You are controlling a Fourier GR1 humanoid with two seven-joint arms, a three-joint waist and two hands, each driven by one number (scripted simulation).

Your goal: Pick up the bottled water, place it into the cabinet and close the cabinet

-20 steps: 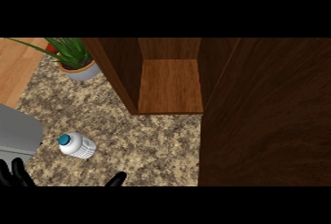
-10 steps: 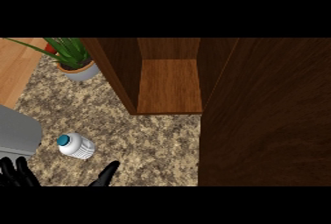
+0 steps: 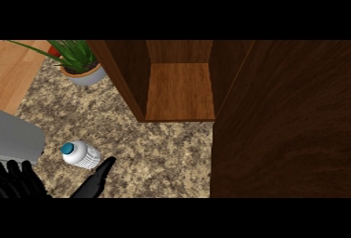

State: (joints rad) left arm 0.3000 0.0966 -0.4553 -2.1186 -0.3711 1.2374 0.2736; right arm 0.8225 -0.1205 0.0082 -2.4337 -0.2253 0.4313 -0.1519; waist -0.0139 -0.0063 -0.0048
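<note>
The bottled water (image 3: 81, 155), a white ribbed bottle with a blue cap, stands on the speckled counter at the lower left. My left hand (image 3: 21, 182) comes in from the lower edge just below it and is open. Its fingers point up to the bottle's left, and its thumb (image 3: 96, 178) stretches up to just right of the bottle's base. The bottle sits between fingers and thumb, and nothing is curled round it. The wooden cabinet (image 3: 179, 91) stands open at the top centre with a bare shelf. Its door (image 3: 281, 122) fills the right side. My right hand does not show.
A potted green plant (image 3: 79, 62) in a grey pot stands at the back left beside the cabinet's wall. A grey block (image 3: 18, 137) sits at the left edge close to the bottle. Speckled counter (image 3: 158, 153) lies between bottle and cabinet.
My left hand has risen from the lower edge toward the bottle. Its thumb now reaches up beside the bottle's right side. The bottle and cabinet have not moved.
</note>
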